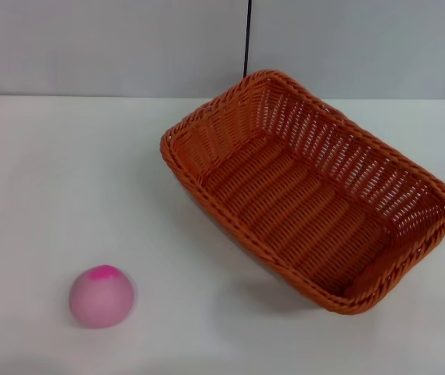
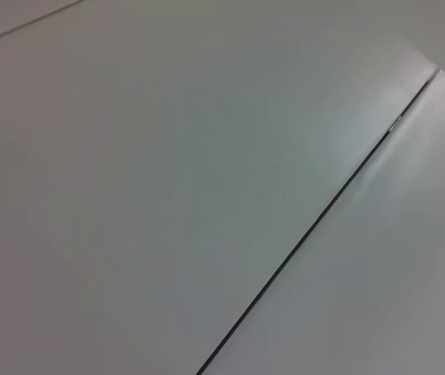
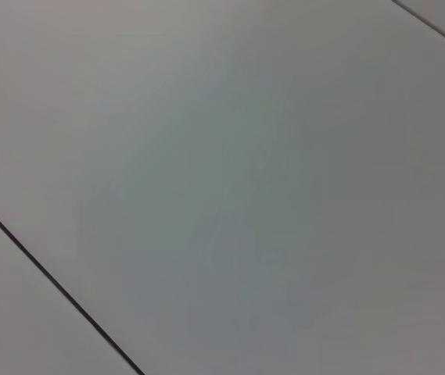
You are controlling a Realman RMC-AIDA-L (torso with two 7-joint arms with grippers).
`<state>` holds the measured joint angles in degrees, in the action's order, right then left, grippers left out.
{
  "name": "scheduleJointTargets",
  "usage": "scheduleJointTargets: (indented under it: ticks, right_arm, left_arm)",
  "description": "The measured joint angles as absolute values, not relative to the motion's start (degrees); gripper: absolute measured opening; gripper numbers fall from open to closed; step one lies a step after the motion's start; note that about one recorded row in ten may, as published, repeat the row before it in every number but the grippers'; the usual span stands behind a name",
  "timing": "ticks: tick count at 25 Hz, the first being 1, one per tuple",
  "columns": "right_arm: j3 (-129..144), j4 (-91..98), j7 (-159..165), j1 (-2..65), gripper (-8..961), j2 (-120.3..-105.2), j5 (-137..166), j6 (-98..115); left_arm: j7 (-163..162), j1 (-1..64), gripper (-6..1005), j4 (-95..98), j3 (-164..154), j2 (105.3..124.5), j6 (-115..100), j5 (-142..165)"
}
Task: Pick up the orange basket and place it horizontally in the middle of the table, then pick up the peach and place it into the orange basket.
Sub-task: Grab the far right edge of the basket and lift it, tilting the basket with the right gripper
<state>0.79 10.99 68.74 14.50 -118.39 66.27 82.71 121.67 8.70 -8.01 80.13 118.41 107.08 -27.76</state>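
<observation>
The orange basket [image 1: 308, 187] lies on the white table [image 1: 66, 180] right of centre, turned diagonally, its long side running from the back middle toward the front right, and it is empty. The peach [image 1: 102, 296], pale pink with a magenta patch on top, rests on the table at the front left, well apart from the basket. Neither gripper appears in the head view. Both wrist views hold only plain grey panels with a dark seam [image 2: 316, 223] [image 3: 50, 281].
A grey wall with a vertical dark seam [image 1: 248, 39] stands behind the table. Open white tabletop lies between the peach and the basket and along the left side.
</observation>
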Motion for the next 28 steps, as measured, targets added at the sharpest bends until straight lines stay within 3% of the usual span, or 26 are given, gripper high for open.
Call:
scheduleJointTargets:
  ticks: [1, 4, 9, 17, 20, 26, 28]
  right_arm:
    - [0.79, 10.99, 68.73, 14.50, 759, -118.39, 66.27, 82.71]
    - [0.79, 10.99, 68.73, 14.50, 759, -118.39, 66.27, 82.71]
    - [0.79, 10.99, 68.73, 14.50, 758, -118.39, 66.30, 82.71]
    - [2.04, 13.44, 69.01, 14.77, 759, -117.95, 71.12, 82.95]
    - [5.09, 18.69, 73.40, 15.24, 759, -116.61, 77.19, 83.34]
    - [12.29, 35.34, 91.59, 16.08, 758, -112.75, 88.50, 88.46]
    - [14.22, 42.90, 100.21, 17.13, 758, -111.30, 93.77, 90.77]
  left_arm:
    - [121.72, 8.71, 353, -7.98, 80.16, 118.41, 107.07, -27.73]
    - [121.71, 8.84, 182, -7.55, 80.21, 118.39, 107.04, -27.86]
    - [121.71, 8.90, 217, -7.53, 80.24, 118.44, 107.05, -27.91]
    - [121.71, 9.01, 368, -7.56, 80.24, 118.47, 107.34, -27.95]
    - [121.72, 9.13, 424, -7.56, 80.12, 118.42, 107.49, -27.73]
    - [121.73, 9.10, 648, -7.56, 79.89, 118.32, 107.60, -27.52]
    - [121.73, 8.92, 644, -7.56, 79.88, 118.31, 107.60, -27.47]
